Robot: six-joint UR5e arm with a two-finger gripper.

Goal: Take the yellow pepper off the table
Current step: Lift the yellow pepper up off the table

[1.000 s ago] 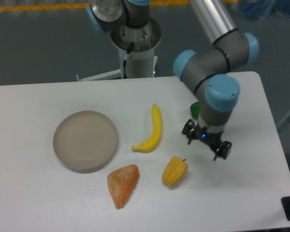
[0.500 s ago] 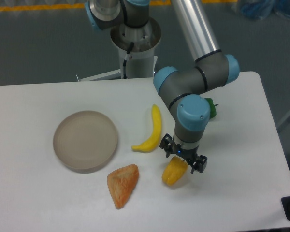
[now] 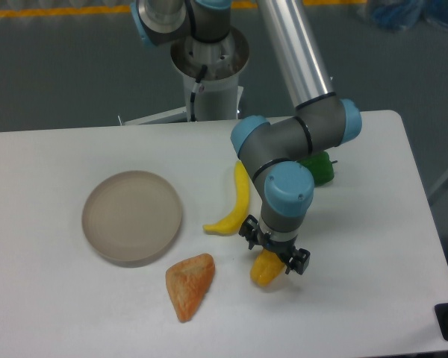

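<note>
The yellow pepper (image 3: 263,271) lies on the white table (image 3: 373,298) at the front middle, partly hidden under my gripper. My gripper (image 3: 273,248) stands directly over it, pointing down, its fingers spread open on either side of the pepper's upper end. Whether the fingers touch the pepper cannot be told. Nothing is held.
A yellow banana (image 3: 235,205) lies just left of the arm. An orange wedge-shaped piece (image 3: 189,284) lies front left of the pepper. A round beige plate (image 3: 132,216) sits at the left. A green pepper (image 3: 319,168) shows behind the arm's elbow.
My gripper has moved left and toward the front, from beside the green pepper to directly over the yellow pepper, and has come down lower. The pepper has not moved.
</note>
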